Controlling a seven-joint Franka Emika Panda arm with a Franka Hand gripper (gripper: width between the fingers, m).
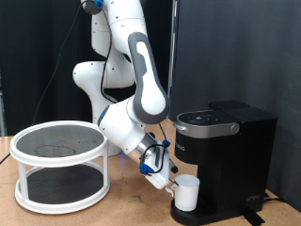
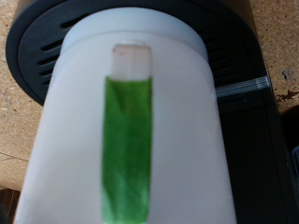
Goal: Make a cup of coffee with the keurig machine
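The white cup (image 1: 187,193) stands upright on the round drip tray (image 1: 202,217) at the foot of the black keurig machine (image 1: 226,141), under its spout and closed lid. My gripper (image 1: 176,186) reaches in from the exterior view's left and is open at the cup's near wall. In the wrist view the cup (image 2: 65,121) fills the picture. Its green-taped handle stands out from its outer wall, and the black slotted drip tray (image 2: 37,47) shows behind it. The cup's handle shows.
A white two-tier round rack with mesh shelves (image 1: 61,165) stands on the wooden table (image 1: 127,212) at the exterior view's left. The robot's base and arm rise behind it. A black curtain hangs at the back right.
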